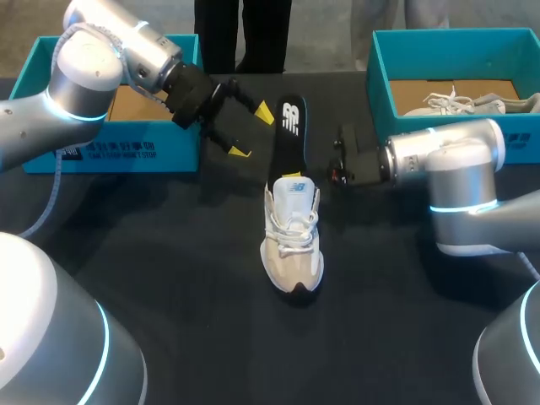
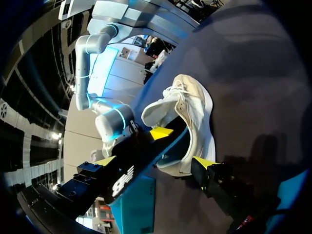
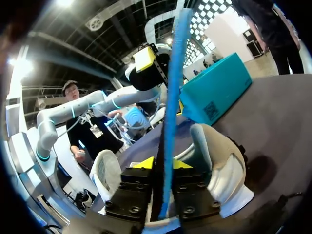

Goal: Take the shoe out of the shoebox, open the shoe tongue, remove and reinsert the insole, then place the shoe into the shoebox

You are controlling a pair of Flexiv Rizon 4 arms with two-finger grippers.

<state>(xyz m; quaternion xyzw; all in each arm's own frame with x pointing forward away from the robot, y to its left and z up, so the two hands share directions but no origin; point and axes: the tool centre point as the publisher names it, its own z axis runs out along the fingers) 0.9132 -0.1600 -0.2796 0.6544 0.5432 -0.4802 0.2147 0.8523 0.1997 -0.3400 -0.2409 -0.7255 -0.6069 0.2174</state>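
- Right hand (image 3: pixel 163 165) is clamped on the long black insole with a blue edge (image 1: pixel 288 135) — one yellow-tipped finger on each side of it, the insole standing edge-on between them.
- Just ahead of this hand lies the white and beige lace-up shoe (image 1: pixel 292 240), resting on the dark counter (image 1: pixel 169 253); one end of the insole sits at the shoe's opening and the rest sticks out past it.
- Left hand (image 1: pixel 252 132) is on the far side of the insole from the right hand, its fingers spread wide and holding nothing. The insole runs just beside one finger — I cannot tell whether they touch.
- Behind the left hand stands a teal cardboard shoebox (image 1: pixel 126 152).
- Behind the right hand stands a second teal shoebox (image 1: pixel 378 76), with another pale lace-up shoe (image 1: pixel 472 103) lying in it.
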